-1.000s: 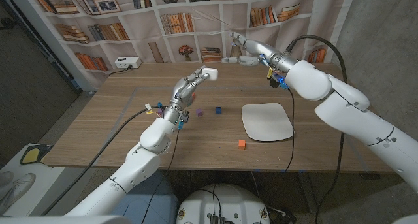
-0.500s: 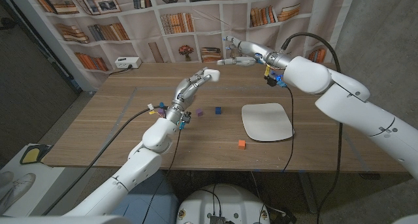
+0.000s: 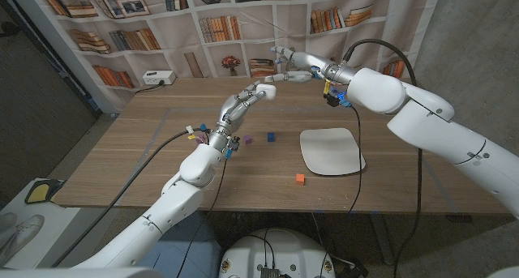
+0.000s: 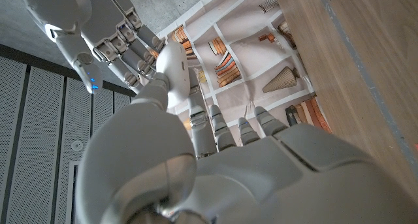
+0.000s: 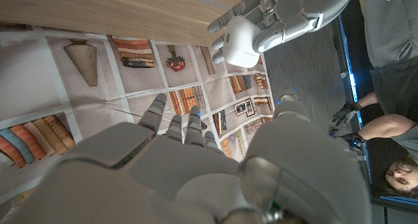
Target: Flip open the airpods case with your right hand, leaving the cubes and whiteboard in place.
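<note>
Looking down from the head view, the left hand [image 3: 247, 99] holds the small white rounded airpods case [image 3: 267, 90] raised above the far part of the wooden counter [image 3: 146, 156]. The right hand [image 3: 289, 59] hangs just beyond the case, its fingers apart and holding nothing. Below lie the white rounded-corner whiteboard [image 3: 331, 151], a small purple cube [image 3: 247, 138], a small blue cube [image 3: 271, 136] and a small orange cube [image 3: 300, 178], all well apart from both hands. The lid looks closed, so the opening step seems not yet done.

In the left wrist view, the left hand's fingers [image 4: 215, 129] reach up around the case, with the right hand close beside it. How firmly the case is pinched cannot be told, so a hard push from the right hand could plausibly knock it loose; a dropped case might land among the cubes and shift them.

In the right wrist view, the case sits in the left hand's fingertips, near the right hand's spread fingers [image 5: 175, 129]. Which side carries the lid seam is unclear, so pressing the wrong edge might twist the case instead of opening it. A person [image 5: 392, 123] sits at the edge.
</note>
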Robot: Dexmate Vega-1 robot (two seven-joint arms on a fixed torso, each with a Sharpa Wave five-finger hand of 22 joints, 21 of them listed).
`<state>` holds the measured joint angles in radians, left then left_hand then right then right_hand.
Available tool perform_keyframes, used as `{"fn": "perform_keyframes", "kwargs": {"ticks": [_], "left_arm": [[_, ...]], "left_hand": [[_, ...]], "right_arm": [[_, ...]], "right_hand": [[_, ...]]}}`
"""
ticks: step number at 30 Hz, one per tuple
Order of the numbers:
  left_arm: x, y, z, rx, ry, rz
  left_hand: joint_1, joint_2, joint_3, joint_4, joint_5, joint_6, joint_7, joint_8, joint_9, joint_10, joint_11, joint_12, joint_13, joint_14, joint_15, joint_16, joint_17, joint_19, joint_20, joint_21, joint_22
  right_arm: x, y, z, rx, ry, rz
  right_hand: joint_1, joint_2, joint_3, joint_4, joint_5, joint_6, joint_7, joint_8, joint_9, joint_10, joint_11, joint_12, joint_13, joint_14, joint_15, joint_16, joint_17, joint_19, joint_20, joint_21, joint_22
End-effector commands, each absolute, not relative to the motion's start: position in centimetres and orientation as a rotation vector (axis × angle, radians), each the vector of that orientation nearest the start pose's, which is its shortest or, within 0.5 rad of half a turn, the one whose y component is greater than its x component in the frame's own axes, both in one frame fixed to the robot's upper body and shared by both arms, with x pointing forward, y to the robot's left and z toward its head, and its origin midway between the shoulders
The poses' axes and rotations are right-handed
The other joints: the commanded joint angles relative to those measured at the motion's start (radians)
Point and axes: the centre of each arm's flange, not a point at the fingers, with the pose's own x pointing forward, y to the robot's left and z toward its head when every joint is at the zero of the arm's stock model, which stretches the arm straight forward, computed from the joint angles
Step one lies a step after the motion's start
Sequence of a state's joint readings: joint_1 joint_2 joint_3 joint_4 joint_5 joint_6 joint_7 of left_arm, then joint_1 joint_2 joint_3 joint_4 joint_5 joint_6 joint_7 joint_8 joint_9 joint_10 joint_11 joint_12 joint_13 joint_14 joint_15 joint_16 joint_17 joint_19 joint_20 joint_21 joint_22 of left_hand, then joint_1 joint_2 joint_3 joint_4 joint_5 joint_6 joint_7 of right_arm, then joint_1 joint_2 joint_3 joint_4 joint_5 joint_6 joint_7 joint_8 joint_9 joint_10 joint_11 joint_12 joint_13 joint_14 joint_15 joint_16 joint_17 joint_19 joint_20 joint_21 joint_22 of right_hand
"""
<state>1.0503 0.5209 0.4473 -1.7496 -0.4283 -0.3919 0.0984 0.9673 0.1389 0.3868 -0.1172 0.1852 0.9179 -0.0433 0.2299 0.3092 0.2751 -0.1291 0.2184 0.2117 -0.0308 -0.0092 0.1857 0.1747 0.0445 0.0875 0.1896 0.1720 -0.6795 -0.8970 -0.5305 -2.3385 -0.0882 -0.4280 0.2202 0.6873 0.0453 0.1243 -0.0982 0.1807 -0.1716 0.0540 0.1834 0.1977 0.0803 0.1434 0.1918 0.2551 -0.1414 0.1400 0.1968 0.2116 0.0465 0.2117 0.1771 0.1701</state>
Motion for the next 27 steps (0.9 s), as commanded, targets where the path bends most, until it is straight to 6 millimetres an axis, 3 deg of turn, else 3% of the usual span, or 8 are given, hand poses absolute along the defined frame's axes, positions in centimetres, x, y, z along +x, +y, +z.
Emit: {"fn": "perform_keyframes", "kwargs": {"ticks": [1, 9, 27], "left_arm": [[54.0, 16.2, -1.9, 0.076, -0.855, -0.376], [53.7, 15.6, -1.9, 0.125, -0.859, -0.358], [54.8, 15.0, -2.8, 0.089, -0.863, -0.403]], "left_hand": [[0.014, 0.02, -0.003, 0.003, 0.007, 0.048, -0.048, 0.005, 0.001, -0.001, -0.008, -0.001, 0.003, -0.008, -0.005, 0.0, 0.001, -0.002, -0.005, 0.006, 0.003], [0.008, 0.016, -0.012, 0.007, 0.013, 0.049, -0.069, 0.005, 0.0, 0.007, -0.013, 0.003, 0.003, -0.008, -0.007, 0.001, 0.001, 0.0, -0.011, 0.006, 0.003], [0.0, 0.012, -0.024, 0.011, 0.02, 0.048, -0.078, 0.004, -0.002, 0.007, -0.016, 0.003, 0.004, -0.006, -0.011, 0.002, 0.001, 0.003, -0.011, 0.006, 0.003]], "right_arm": [[45.0, -11.8, 13.2, -1.162, -0.803, 0.345], [44.7, -12.4, 13.2, -1.154, -0.796, 0.333], [44.7, -11.5, 13.5, -1.196, -0.762, 0.331]], "right_hand": [[-0.001, 0.008, 0.004, -0.004, 0.0, -0.073, 0.013, 0.001, 0.002, -0.005, 0.003, 0.002, 0.001, -0.004, 0.005, 0.006, 0.005, -0.008, 0.0, 0.006, 0.002], [-0.001, 0.009, 0.004, -0.005, 0.0, -0.07, 0.018, 0.004, 0.002, -0.007, 0.005, 0.003, 0.001, -0.003, 0.006, 0.008, 0.005, -0.007, 0.0, 0.008, 0.002], [-0.003, 0.011, 0.005, -0.006, 0.0, -0.061, 0.019, 0.011, 0.002, -0.01, 0.007, 0.006, 0.0, -0.005, 0.009, 0.009, 0.006, -0.006, 0.0, 0.009, 0.002]]}}
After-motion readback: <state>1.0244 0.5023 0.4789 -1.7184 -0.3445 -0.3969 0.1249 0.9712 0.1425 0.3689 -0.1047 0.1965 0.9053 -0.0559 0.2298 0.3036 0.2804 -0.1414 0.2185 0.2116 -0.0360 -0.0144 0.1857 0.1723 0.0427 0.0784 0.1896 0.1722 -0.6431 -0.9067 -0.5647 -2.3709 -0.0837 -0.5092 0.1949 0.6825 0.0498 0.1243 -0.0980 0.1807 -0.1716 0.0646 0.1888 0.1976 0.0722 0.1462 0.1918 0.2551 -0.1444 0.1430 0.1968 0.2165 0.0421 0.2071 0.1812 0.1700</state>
